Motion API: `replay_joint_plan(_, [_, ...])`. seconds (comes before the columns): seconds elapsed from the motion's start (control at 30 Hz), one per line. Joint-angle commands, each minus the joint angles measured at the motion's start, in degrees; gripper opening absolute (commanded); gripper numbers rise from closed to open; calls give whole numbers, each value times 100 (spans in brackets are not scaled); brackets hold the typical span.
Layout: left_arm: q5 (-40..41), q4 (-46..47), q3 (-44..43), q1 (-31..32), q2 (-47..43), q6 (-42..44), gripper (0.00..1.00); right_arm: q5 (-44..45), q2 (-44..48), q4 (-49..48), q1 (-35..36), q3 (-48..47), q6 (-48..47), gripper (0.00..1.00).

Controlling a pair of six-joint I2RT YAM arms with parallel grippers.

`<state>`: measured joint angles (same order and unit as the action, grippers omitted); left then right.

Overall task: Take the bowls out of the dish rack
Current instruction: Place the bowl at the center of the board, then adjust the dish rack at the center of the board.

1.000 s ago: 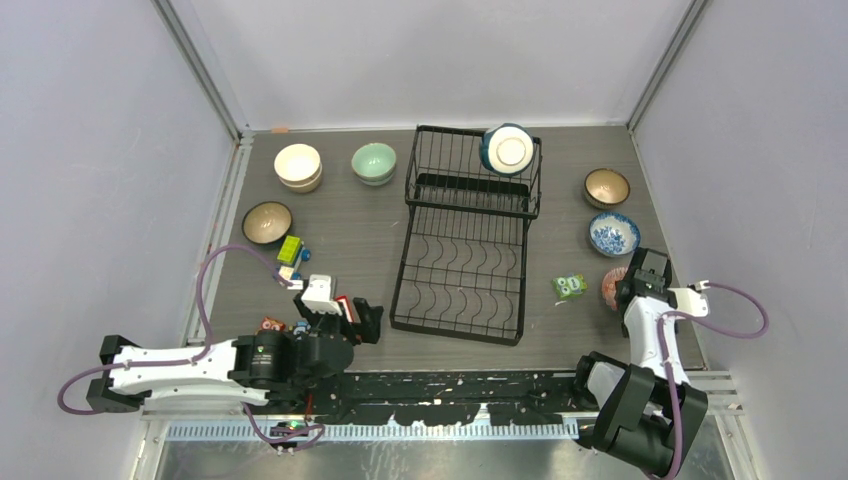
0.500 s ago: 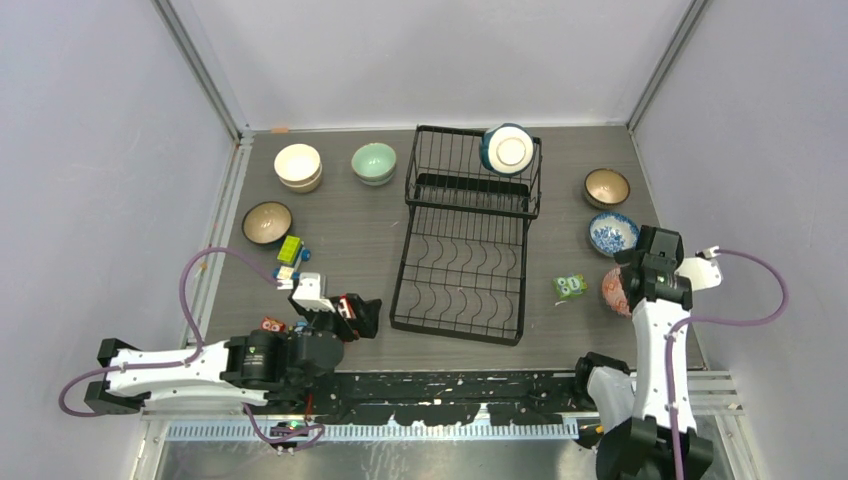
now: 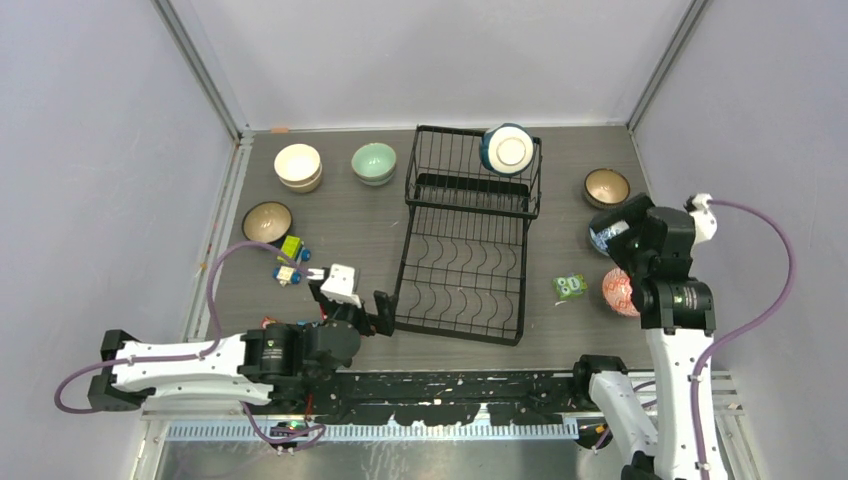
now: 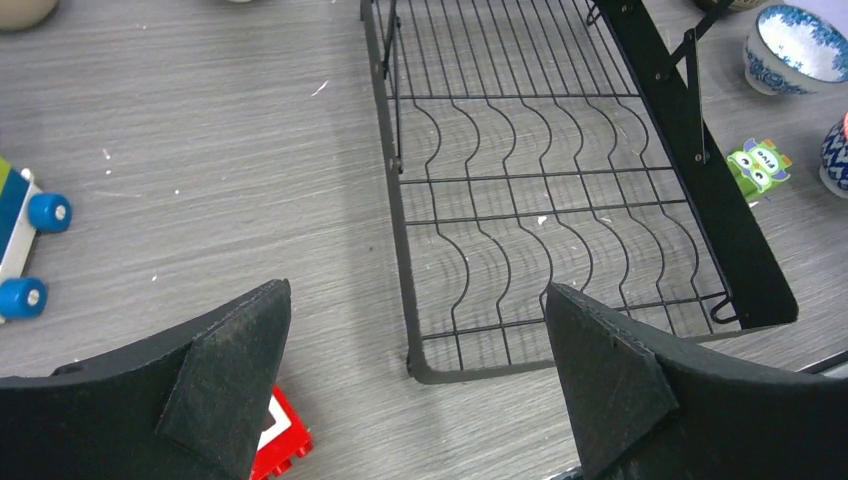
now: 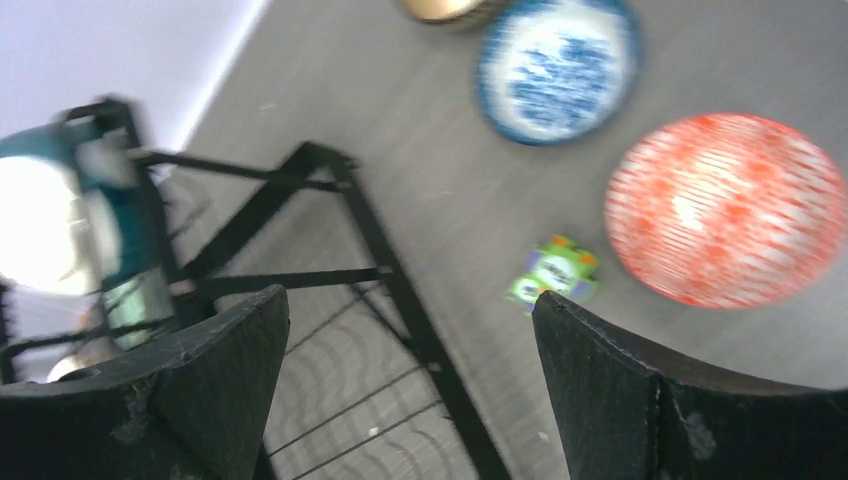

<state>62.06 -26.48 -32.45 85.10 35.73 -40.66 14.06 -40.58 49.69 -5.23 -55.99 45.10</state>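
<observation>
The black wire dish rack (image 3: 465, 240) stands mid-table. One dark teal bowl (image 3: 507, 149) leans on its side in the raised upper basket, and it shows blurred in the right wrist view (image 5: 125, 200). The lower tier (image 4: 560, 200) holds nothing. On the table are a cream bowl (image 3: 298, 166), a pale green bowl (image 3: 374, 163), two brown bowls (image 3: 266, 222) (image 3: 606, 187), a blue-and-white bowl (image 5: 558, 68) and a red patterned bowl (image 3: 622, 292). My left gripper (image 3: 365, 315) is open and empty by the rack's near left corner (image 4: 415, 390). My right gripper (image 3: 625, 230) is open and empty, raised to the right of the rack (image 5: 410, 390).
A green toy block (image 3: 570, 287) lies between the rack and the red bowl. Small toy blocks and a wheeled toy (image 3: 288, 262) lie left of my left gripper, and a red block (image 4: 280, 440) lies under its left finger. Walls close in the table on three sides.
My right arm has risen and swung away from the red bowl, which now lies uncovered on the table. My left gripper has risen a little, by the rack's near left corner.
</observation>
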Motion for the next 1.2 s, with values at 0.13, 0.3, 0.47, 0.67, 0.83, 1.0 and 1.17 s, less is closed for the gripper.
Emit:
replay_joint_plan(0.13, [-1821, 725, -321, -1081, 862, -288, 100, -1585, -1310, -1832, 786, -1176, -499, 92])
replay_joint_plan(0.3, [-1592, -216, -476, -1159, 1028, -1367, 100, -1734, -1967, -2438, 807, -1624, -397, 90])
replay_joint_plan(0.47, [-1721, -413, -283, -1193, 1278, -1970, 98, -1764, -2188, -2837, 888, -1500, -327, 89])
replay_joint_plan(0.67, [-2039, 197, 11, -1246, 1964, -2069, 89, -1764, -1886, -3343, 979, -913, -109, 88])
replay_joint_plan(0.83, [-2206, 482, 130, -1584, 2481, -2037, 77, -1747, -1742, -3378, 1025, -836, -194, 87])
replay_joint_plan(1.0, [-2595, 1049, 331, -1993, 2724, -1864, 50, -1568, -1737, -3328, 1100, -812, -193, 88])
replay_joint_plan(1.17, [-2574, 1096, 187, -2072, 2941, -1638, 34, -1198, -1934, -3351, 1098, -980, 92, 88])
